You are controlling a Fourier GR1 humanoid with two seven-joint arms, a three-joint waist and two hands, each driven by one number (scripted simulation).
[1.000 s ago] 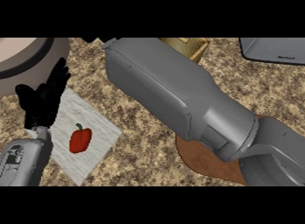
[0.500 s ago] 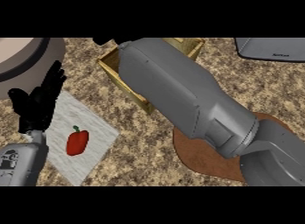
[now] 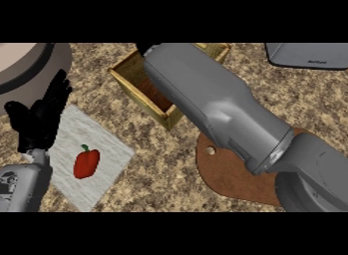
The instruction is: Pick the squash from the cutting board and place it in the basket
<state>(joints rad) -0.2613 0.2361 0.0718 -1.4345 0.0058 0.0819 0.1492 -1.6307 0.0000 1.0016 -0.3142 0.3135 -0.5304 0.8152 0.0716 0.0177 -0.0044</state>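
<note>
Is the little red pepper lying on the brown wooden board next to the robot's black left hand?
Not quite. The head view shows the small red pepper lying on a light grey cloth mat, not on the brown wooden cutting board, which sits further right under the grey right forearm. The pepper is indeed next to the black left hand.

right forearm point(image 3: 221, 109) over basket point(image 3: 143, 92), left robot hand point(image 3: 40, 117) open
</note>
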